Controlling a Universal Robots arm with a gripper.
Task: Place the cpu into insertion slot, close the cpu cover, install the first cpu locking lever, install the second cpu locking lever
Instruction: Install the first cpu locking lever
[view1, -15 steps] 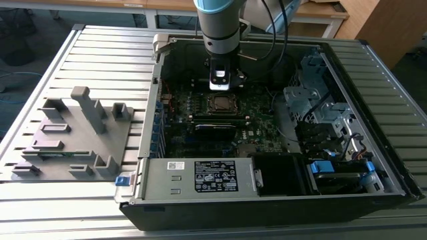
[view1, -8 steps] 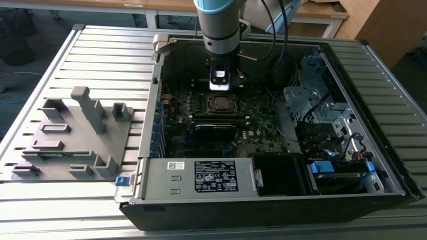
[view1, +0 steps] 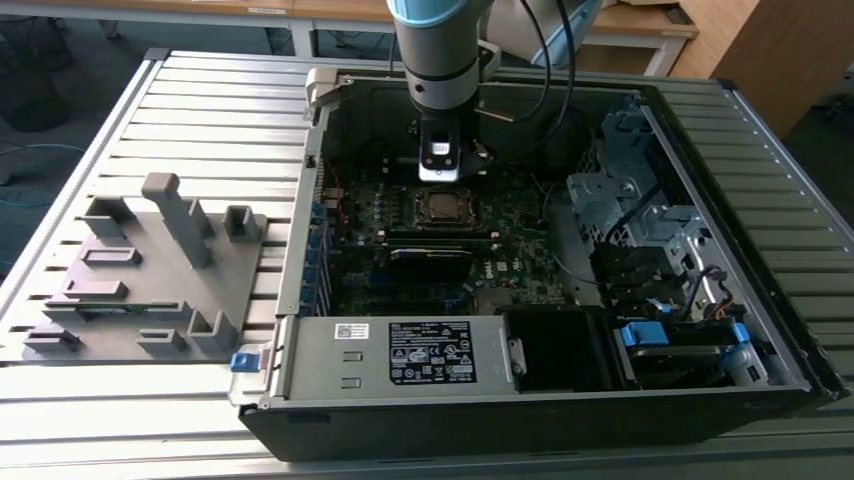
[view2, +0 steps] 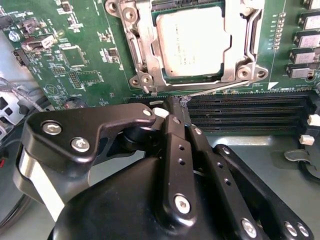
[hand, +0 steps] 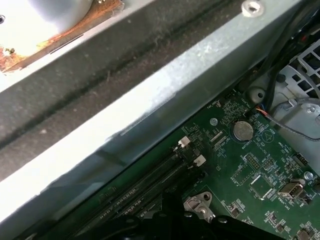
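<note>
**Gripper beside the loaded processor socket in an open computer case**

The black two-fingered gripper (view1: 445, 172) hangs on the pale blue and grey robot arm (view1: 438, 50) inside the open black computer case (view1: 747, 130). The case lies on the slatted grey metal table (view1: 134, 100). The gripper stands above the green motherboard (view2: 85, 60), over the edge of the small square dark insertion slot (view1: 416, 208) that faces away from the boxy grey power supply (view1: 400, 355).

In the second wrist view the gripper (view2: 175, 107) has its fingers pressed together. Their tips lie just beside the hooked end of a thin wire cpu locking lever (view2: 225, 86); contact cannot be told.

The small flat square silvery-grey cpu (view2: 192, 42) sits in the slot, face up and level with the board. Being square, it has no long axis, and its edges run parallel to the long black memory slots (view2: 250, 112). The thin silvery cpu cover (view2: 145, 45) lies flat around it, framing the metal face. The lever runs along the slot edge nearest the memory slots, parallel to them.

In the first wrist view a round silver coin cell (hand: 243, 130) sits on the board near the case wall. A grey moulded fixture (view1: 147, 270) rests near the table's edge at the exterior view's left, right beside the case.
</note>
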